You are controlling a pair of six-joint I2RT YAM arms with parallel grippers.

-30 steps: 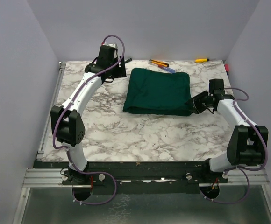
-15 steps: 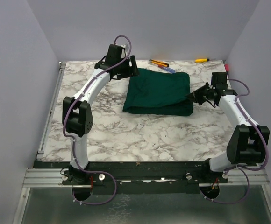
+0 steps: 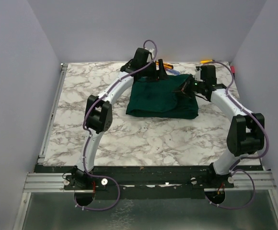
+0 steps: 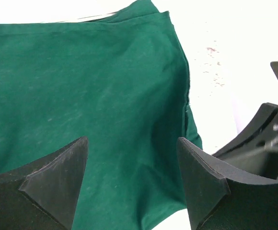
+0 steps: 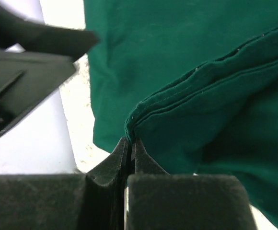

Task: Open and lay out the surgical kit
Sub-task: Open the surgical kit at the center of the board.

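While seemingly between right fingers (image 5: 105, 175), one green wrap (image 3: 157, 98).

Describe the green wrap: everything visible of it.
The wrap is dark green cloth with stitched hems, folded into a roughly rectangular bundle, not yet opened. It lies on the marble table, right of centre toward the far edge. The right pincer is shut on layered hems at the near right corner of its top flap, which stands raised. The left pincer hangs open over it; contact cannot be told. Its contents are hidden.
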